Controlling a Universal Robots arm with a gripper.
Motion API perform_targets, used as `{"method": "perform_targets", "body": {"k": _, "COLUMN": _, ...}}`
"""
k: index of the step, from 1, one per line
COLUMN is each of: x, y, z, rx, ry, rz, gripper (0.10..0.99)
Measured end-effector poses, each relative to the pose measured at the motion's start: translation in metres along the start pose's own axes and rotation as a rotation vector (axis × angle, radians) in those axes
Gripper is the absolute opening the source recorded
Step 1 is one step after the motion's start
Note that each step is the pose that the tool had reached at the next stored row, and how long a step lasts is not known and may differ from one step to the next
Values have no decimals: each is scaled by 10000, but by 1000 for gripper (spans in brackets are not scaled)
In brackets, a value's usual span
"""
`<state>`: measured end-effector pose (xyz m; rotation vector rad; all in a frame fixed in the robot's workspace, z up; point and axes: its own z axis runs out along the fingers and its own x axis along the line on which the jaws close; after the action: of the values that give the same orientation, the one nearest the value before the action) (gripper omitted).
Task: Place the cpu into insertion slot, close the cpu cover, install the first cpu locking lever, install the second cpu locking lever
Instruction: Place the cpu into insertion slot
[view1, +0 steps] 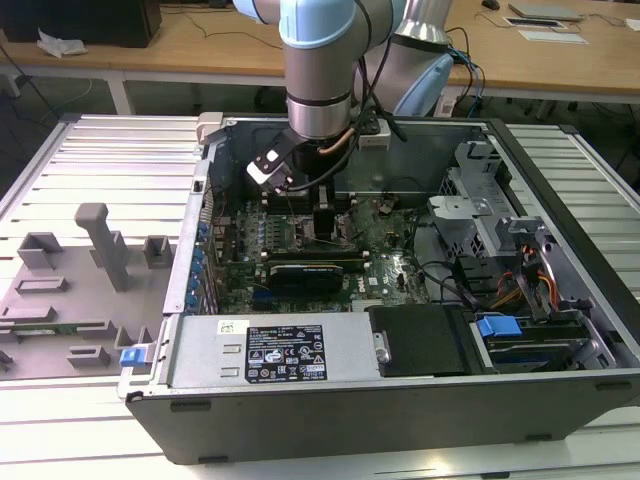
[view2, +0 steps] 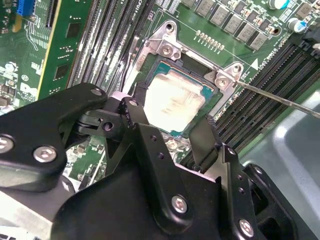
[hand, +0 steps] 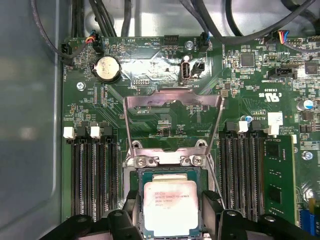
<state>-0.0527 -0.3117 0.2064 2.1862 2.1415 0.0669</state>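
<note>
The cpu (hand: 170, 207) (view2: 175, 100), a square chip with a pale metal top, lies level within the insertion slot (hand: 170, 172) (view2: 189, 64) on the green board. My gripper (hand: 170, 200) (view2: 170, 120) (view1: 325, 225) reaches down into the computer case, its two black fingers (hand: 131, 207) set against opposite sides of the chip. The cpu cover (hand: 172, 96), a thin silver frame, stands swung up and open beyond the slot. A thin metal locking lever (view2: 280, 97) sticks out sideways, unlatched.
Rows of black memory slots (hand: 92, 175) (hand: 245, 170) flank the socket closely. Cables (hand: 105, 20) hang along the case wall. A long black card (view1: 305, 270), a grey power supply (view1: 290, 350) and drive bays (view1: 520, 290) fill the case. Grey fixtures (view1: 100, 240) stand on the table outside.
</note>
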Motion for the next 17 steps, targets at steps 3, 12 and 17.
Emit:
{"method": "perform_targets", "body": {"k": 3, "x": -1, "y": 3, "z": -33, "rx": 0, "ry": -1, "rz": 0, "gripper": 616}}
{"method": "perform_targets", "body": {"k": 12, "x": -2, "y": 5, "z": -57, "rx": 0, "ry": -2, "rz": 0, "gripper": 600}}
{"method": "perform_targets", "body": {"k": 17, "x": -2, "y": 6, "z": -62, "rx": 0, "ry": -2, "rz": 0, "gripper": 290}}
